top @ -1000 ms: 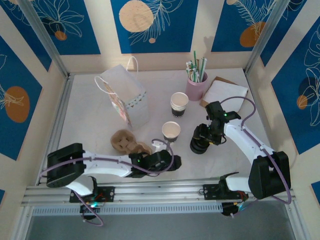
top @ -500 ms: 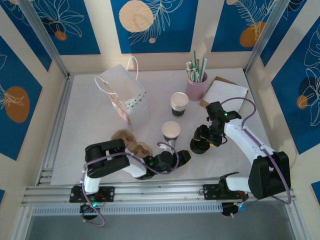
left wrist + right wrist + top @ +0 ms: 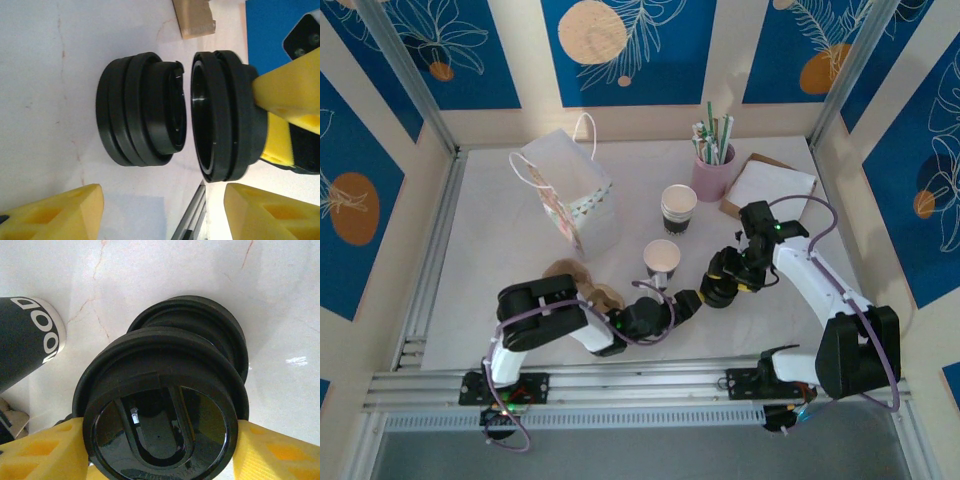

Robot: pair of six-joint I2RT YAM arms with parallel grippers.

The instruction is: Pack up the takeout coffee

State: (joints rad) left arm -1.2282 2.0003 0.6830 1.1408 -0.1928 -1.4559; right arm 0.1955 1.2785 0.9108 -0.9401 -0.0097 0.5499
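The takeout coffee cup (image 3: 662,262) stands lidless mid-table, and its dark side (image 3: 25,345) is at the left of the right wrist view. My right gripper (image 3: 722,283) (image 3: 160,452) is shut on nested black lids (image 3: 160,420) (image 3: 220,115), held just off a short stack of black lids (image 3: 140,110) (image 3: 200,322) on the table. My left gripper (image 3: 686,300) (image 3: 160,215) is open beside that stack. Its yellow fingertips (image 3: 55,212) have nothing between them.
A white paper bag (image 3: 570,195) stands at the back left. A stack of nested cups (image 3: 678,208), a pink holder of straws (image 3: 712,170) and napkins on a board (image 3: 768,182) stand behind. A crumpled brown piece (image 3: 582,285) lies by my left arm.
My left arm has swung its gripper to the right, up to the lid stack. My right gripper has hardly moved.
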